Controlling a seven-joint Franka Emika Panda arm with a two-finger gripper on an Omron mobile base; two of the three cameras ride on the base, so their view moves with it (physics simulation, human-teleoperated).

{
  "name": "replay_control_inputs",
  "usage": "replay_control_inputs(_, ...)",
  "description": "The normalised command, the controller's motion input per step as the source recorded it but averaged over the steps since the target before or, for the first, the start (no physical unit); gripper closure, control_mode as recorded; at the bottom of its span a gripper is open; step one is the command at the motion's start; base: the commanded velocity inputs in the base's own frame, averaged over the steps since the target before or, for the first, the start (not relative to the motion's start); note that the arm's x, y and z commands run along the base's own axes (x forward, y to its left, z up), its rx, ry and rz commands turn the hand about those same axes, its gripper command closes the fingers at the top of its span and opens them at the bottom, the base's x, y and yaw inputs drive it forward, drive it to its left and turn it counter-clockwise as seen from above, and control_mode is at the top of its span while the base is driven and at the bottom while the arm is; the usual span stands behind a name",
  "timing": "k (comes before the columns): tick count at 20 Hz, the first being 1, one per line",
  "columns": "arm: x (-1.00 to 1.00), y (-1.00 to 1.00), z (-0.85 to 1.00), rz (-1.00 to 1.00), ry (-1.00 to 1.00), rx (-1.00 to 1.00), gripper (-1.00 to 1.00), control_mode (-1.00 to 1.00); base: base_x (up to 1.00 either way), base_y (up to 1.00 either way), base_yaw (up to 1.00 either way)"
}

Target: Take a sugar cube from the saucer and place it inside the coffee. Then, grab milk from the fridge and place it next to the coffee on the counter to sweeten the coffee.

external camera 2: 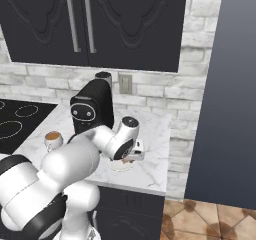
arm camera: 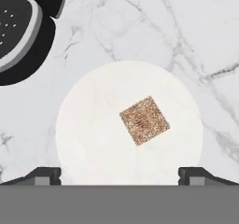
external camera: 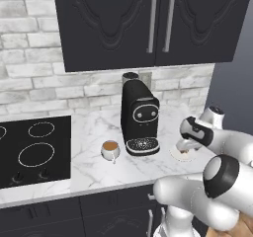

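One sugar cube (arm camera: pixel 144 120) is lying mid-frame on the saucer (arm camera: pixel 88 139); the tool (arm camera: pixel 119 174) is hovering above, spread wide, grasping nothing.

- No readable text, label, brand, number or sign anywhere.
- The coffee machine (external camera: pixel 140 118) bears only blank round marks on its front, no lettering.
- The hob (external camera: pixel 32 151) carries plain white ring outlines, no figures.
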Motion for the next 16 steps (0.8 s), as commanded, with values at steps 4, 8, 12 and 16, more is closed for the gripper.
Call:
replay_control_inputs(4, 0.1, 0.0, -0.19, 0.0, 0.0, 0.0, -1.0, -1.0, 0.0, 0.0, 0.0)
replay_control_inputs(8, 0.12, -0.01, -0.17, 0.0, 0.0, 0.0, -1.0, -1.0, 0.0, 0.0, 0.0)
replay_control_inputs(12, 0.15, -0.01, -0.13, 0.0, 0.0, 0.0, -1.0, -1.0, 0.0, 0.0, 0.0)
replay_control_inputs(16, 0.19, 0.0, -0.1, 0.0, 0.0, 0.0, -1.0, -1.0, 0.0, 0.0, 0.0)
